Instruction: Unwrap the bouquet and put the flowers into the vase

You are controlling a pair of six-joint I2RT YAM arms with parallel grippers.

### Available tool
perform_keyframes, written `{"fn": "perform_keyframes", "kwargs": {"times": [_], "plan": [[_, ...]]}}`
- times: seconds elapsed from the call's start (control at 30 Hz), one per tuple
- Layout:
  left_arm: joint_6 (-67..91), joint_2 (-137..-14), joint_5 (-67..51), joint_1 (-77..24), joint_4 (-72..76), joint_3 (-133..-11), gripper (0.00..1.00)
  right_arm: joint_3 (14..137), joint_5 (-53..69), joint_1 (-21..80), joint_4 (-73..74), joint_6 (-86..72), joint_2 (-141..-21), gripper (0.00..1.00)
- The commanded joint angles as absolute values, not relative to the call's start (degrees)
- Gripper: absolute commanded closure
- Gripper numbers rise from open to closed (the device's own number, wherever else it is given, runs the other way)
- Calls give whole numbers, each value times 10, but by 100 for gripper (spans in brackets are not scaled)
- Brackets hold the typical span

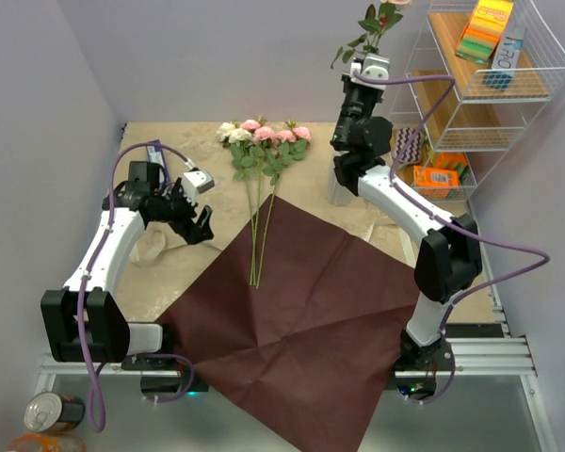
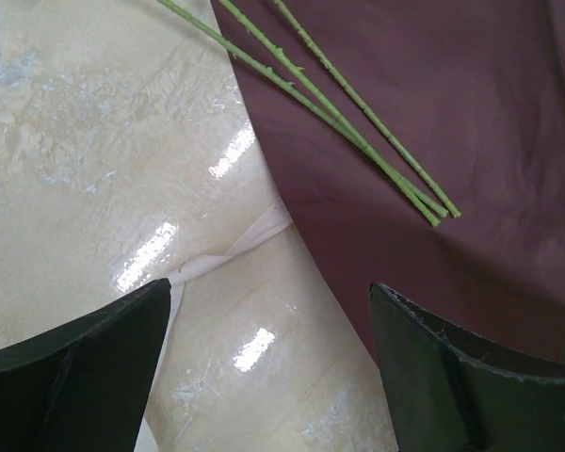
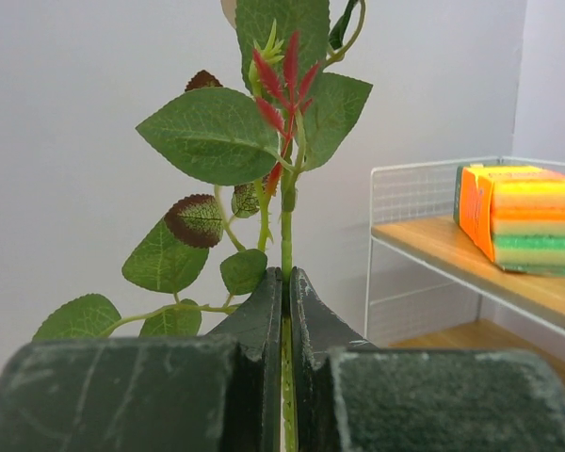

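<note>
One light, leafy green rose stem (image 3: 285, 231), thin and bendy we judge, is pinched below its leaves in our closed right claw (image 3: 284, 292); our left claw (image 2: 268, 353) hangs wide and empty.

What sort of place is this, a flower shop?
Probably a robot test booth, not a shop: a left arm and right arm bolted to one table, plain walls close around it, and a wire shelf beside.
</note>
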State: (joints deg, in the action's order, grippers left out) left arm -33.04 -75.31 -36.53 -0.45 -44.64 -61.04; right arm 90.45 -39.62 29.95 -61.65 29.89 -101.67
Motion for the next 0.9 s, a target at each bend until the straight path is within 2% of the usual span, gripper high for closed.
{"fn": "perform_keyframes", "kwargs": {"times": [0.0, 0.2, 0.3, 0.37, 0.47, 0.57, 0.6, 0.87], "plan": [[-361, -755, -397, -4, -463, -633, 10, 887, -429, 294, -681, 308, -1026, 100], [-365, -754, -388, -4, -457, -627, 10, 853, -456, 294, -672, 304, -1027, 100], [-362, -751, -375, -4, -449, -627, 10, 839, -475, 293, -608, 263, -1014, 99], [-354, -751, -365, -4, -442, -628, 10, 821, -476, 293, -573, 236, -997, 93], [-355, -749, -350, -4, -444, -631, 10, 809, -490, 293, -524, 210, -976, 78], [-355, -744, -345, -4, -446, -632, 11, 830, -489, 293, -419, 186, -965, 56], [-357, -743, -345, -4, -448, -633, 11, 838, -485, 294, -387, 172, -962, 45], [-348, -730, -352, -4, -460, -643, 11, 824, -411, 294, -256, 54, -884, 29]]}}
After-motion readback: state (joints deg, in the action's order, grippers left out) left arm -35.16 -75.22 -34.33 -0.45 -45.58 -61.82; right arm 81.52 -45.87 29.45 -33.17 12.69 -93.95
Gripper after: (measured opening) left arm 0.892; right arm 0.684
